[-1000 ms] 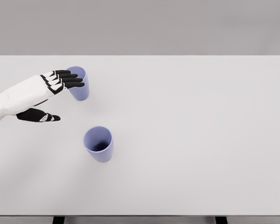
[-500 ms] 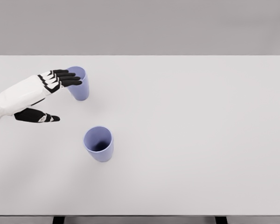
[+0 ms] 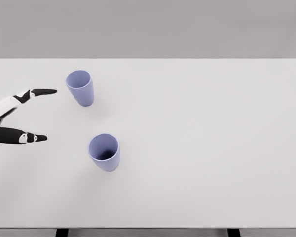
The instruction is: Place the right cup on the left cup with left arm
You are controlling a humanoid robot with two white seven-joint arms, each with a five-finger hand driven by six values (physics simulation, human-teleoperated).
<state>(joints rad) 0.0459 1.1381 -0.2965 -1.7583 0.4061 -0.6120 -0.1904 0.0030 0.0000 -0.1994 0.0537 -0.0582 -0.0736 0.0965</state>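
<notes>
Two lavender-blue cups stand upright on the white table [image 3: 197,128]. One cup [image 3: 80,87] is at the back left. The other cup [image 3: 104,152] stands nearer the front, slightly to the right of the first. My left hand [image 3: 42,114] shows at the left edge with its fingers spread, holding nothing. Its fingertips [image 3: 50,91] are a short way left of the back cup and touch neither cup. The right arm is out of view.
The table's far edge runs across the top and its front edge along the bottom, with dark table legs [image 3: 62,232] below.
My left hand has pulled back to the left and lowered, away from the back cup it was partly covering. Both cups stayed in place.
</notes>
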